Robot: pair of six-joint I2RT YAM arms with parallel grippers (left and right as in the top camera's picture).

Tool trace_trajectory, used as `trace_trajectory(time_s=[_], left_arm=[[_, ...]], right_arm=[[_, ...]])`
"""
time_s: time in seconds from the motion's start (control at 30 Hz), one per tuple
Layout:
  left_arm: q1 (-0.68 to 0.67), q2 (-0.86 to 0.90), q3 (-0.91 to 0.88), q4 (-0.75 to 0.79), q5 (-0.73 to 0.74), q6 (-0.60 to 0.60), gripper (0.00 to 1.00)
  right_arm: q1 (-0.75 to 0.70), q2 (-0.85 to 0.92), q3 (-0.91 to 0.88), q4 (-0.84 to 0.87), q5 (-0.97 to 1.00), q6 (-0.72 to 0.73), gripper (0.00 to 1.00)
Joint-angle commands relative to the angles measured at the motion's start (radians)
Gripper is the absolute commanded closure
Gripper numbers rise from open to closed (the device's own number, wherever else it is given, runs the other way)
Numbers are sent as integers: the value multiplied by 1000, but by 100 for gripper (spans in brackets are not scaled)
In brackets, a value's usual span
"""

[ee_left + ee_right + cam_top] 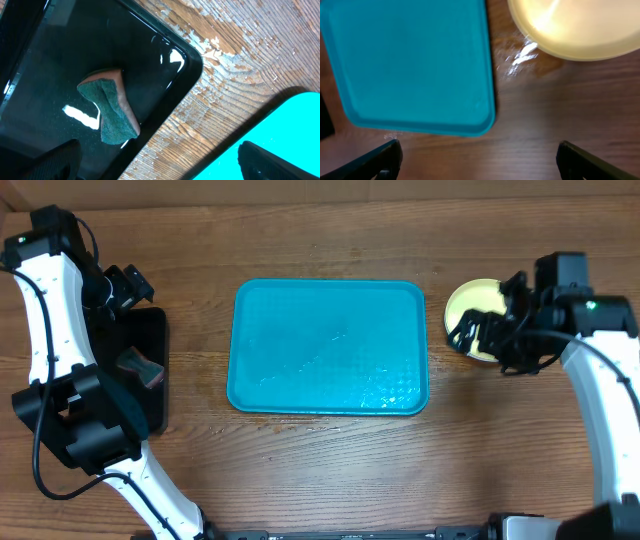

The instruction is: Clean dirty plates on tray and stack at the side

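The turquoise tray (330, 347) lies mid-table with nothing on it; it also shows in the right wrist view (410, 60) and as a corner in the left wrist view (295, 125). A yellow-green plate (470, 302) sits on the wood just right of the tray, also seen in the right wrist view (580, 25). The white and pale blue plates do not show. My right gripper (482, 335) (479, 150) is open and empty, partly over the plate's near side. My left gripper (128, 285) (157, 150) is open and empty above the black tray's right edge.
A smaller black tray (150, 370) (60, 50) lies at the left. On it rests a sponge (140, 368) (111, 110) with a green scrub face and a pinkish body. Bare wood separates the two trays.
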Motion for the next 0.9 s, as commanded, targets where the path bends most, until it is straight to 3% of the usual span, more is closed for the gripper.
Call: trace_trajectory(time_s=[0.0,0.27,0.47,0.87], left_arm=[[-7,-13,6,3,10,15,0],[-7,-13,6,3,10,15,0],[-7,-13,6,3,10,16,0],[-7,-13,6,3,10,15,0]], right_arm=[[79,-112,-15,-14,-11,-6,0],[254,-307,-22,-42,36,-6,0],[261,-317,-22,-208,39,-6,0],[260,-317,-22,-290,58,-7,0]])
